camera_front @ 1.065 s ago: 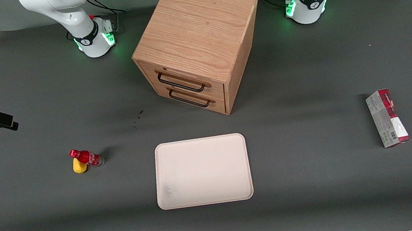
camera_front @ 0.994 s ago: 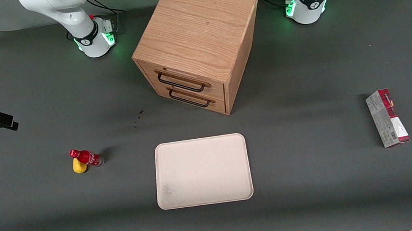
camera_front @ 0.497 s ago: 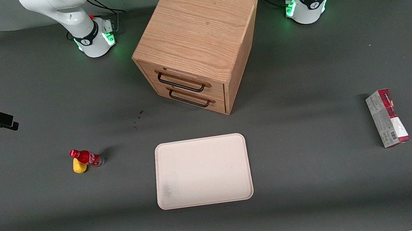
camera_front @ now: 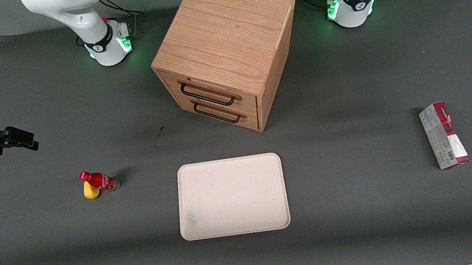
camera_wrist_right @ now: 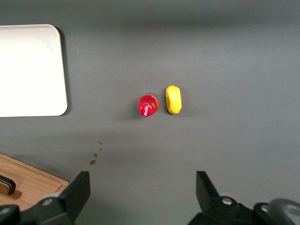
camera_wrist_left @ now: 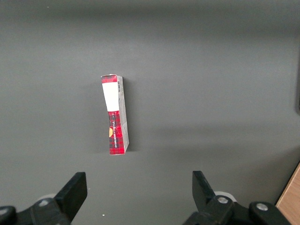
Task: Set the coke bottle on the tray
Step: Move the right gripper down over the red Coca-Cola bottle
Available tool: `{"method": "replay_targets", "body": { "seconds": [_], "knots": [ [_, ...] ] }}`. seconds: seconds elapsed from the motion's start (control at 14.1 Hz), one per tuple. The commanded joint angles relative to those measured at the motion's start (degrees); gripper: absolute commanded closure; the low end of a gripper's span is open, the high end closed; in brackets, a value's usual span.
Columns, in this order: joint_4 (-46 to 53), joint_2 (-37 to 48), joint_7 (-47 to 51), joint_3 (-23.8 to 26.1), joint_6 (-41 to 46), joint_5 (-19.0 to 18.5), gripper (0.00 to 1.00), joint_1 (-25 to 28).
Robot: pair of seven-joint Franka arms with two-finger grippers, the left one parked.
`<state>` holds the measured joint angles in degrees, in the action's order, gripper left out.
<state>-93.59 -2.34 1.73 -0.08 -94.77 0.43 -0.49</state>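
Note:
The coke bottle (camera_front: 99, 180), red with a red cap, stands upright on the grey table toward the working arm's end. The right wrist view shows it from above (camera_wrist_right: 148, 105), with a yellow lemon-like lump (camera_wrist_right: 173, 99) close beside it. The pale pink-beige tray (camera_front: 231, 196) lies flat in front of the drawer cabinet and is bare; one corner also shows in the right wrist view (camera_wrist_right: 28, 70). My right gripper (camera_front: 29, 139) (camera_wrist_right: 143, 185) hangs open and empty, high above the table, farther from the front camera than the bottle.
A wooden drawer cabinet (camera_front: 225, 51) with two black handles stands mid-table, farther from the camera than the tray. The yellow lump (camera_front: 91, 191) sits just off the bottle's near side. A red-and-grey carton (camera_front: 444, 134) (camera_wrist_left: 116, 115) lies toward the parked arm's end. Small brown stains (camera_front: 158, 133) mark the mat.
My right gripper has shifted a little inward over the table, toward the bottle, and the arm's upper link has come into view. The bottle, lump and tray have not moved.

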Motion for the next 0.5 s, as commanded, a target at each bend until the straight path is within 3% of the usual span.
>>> {"method": "replay_targets", "body": {
  "seconds": [0.0, 0.43],
  "knots": [
    [-3.88, 3.75, -6.53, -0.97, -2.69, 0.19, 0.00, -0.04],
    [-3.97, 0.07, -6.65, -1.41, -5.94, 0.27, 0.00, 0.14]
  ]
}}
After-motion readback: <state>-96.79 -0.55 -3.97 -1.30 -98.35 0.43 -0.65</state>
